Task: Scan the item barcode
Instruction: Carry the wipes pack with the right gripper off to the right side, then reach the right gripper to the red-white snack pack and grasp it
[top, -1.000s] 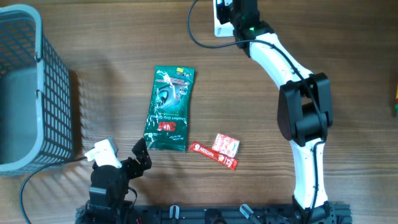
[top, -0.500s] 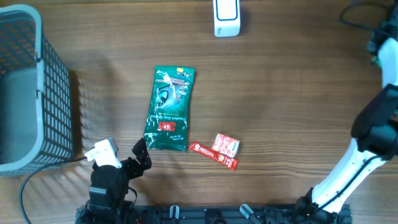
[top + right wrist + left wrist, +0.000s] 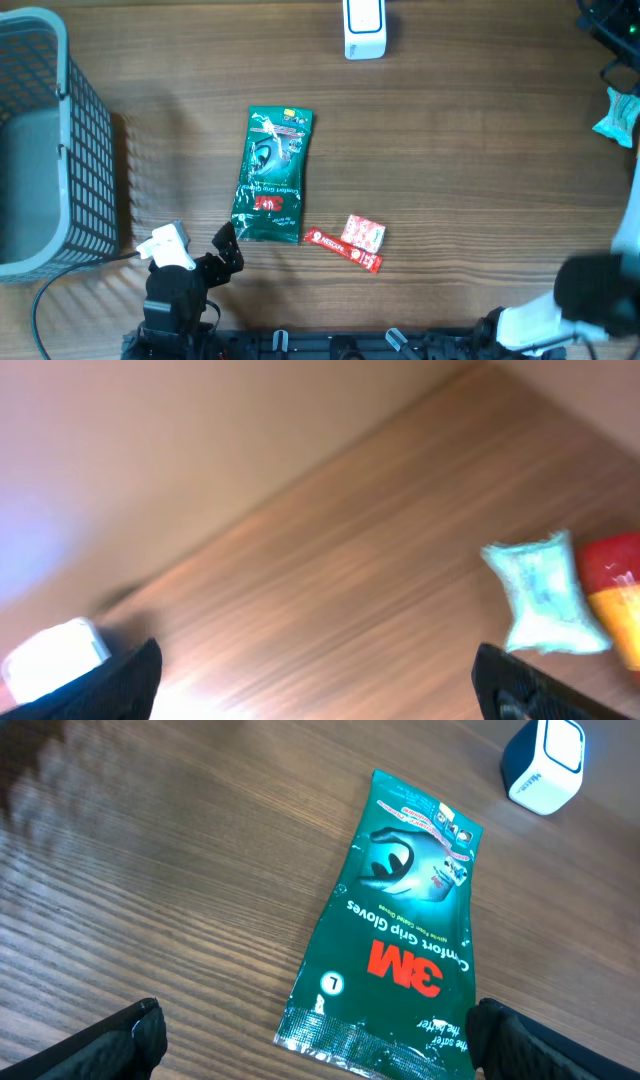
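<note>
Nothing is being held, so I judge the work is sitting at the pick-up step. The left hand (image 3: 228, 252) is hovering at 7 o'clock of the bench (image 3: 450, 150) with its fingers spread wide. The green glove packet (image 3: 272, 175) is lying flat just beyond it toward 12 o'clock. The right hand (image 3: 320, 685) is showing spread fingers too in its own blurred view, out by the 3 o'clock edge. There a teal packet (image 3: 543, 600) is lying beside something red and yellow (image 3: 618, 595). The scanner (image 3: 363, 28) is standing at 12 o'clock, well apart from every item. The red sweet packets (image 3: 363, 233) are lying at 6 o'clock, near the glove packet's lower corner. Which item is meant I cannot tell. The next move is calling for one hand to pinch a packet by its edge, lift it and turn its barcode toward the scanner. I am making out no barcode on the glove packet's upper face, so a flip is probably going to be needed
</note>
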### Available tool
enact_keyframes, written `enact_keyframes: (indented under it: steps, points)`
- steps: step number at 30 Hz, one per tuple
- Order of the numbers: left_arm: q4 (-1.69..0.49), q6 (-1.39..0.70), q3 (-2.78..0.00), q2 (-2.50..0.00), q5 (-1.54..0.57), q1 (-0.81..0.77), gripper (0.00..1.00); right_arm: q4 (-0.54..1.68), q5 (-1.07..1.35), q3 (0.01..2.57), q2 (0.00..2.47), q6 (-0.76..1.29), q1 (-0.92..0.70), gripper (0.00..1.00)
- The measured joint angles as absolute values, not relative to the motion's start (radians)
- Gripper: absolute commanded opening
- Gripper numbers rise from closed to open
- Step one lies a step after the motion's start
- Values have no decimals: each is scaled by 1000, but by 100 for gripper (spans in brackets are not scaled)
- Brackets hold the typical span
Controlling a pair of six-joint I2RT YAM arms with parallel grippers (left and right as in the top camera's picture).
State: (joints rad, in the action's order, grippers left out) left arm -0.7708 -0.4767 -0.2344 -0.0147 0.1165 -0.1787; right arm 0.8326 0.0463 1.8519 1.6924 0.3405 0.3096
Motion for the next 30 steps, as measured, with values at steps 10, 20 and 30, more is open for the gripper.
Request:
enact_keyframes:
  steps: [10, 20, 30]
  points:
    - [-770, -477, -234, -14, 117, -179, 100, 1470, 170, 1707, 1533, 513, -143, 100]
    - [-768, -477, -234, -14, 117, -179, 100, 797, 434, 843, 1554, 582, -401, 78]
    - [-771, -477, -234, -15, 117, -179, 100, 327, 482, 590, 1530, 709, -404, 4]
